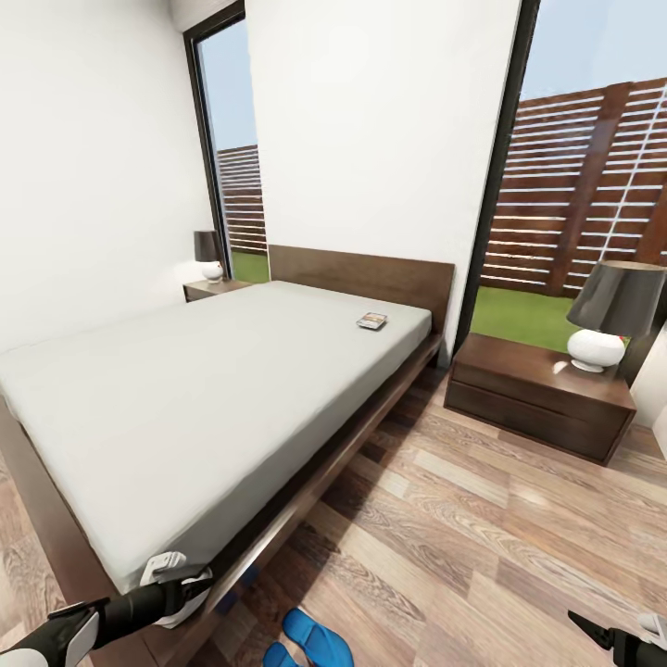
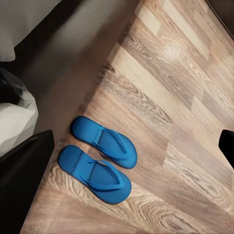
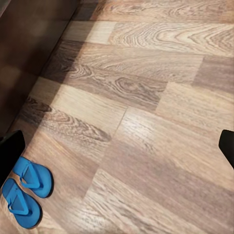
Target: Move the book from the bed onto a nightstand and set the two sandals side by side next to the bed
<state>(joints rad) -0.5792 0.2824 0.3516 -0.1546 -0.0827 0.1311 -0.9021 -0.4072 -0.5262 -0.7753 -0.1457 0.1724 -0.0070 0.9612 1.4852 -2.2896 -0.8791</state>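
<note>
Bedroom floor (image 2: 161,97): two sandals (image 2: 100,158); bed (image 1: 185,389), one book (image 1: 371,320).

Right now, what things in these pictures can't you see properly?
- The book on the bed: too small in the head view to read its cover.
- The sandals: cut off by the head view's bottom edge; whole in the left wrist view.
- The far nightstand: partly hidden behind the bed.
- Both claws: only dark finger edges show, so open or shut is unclear.
</note>
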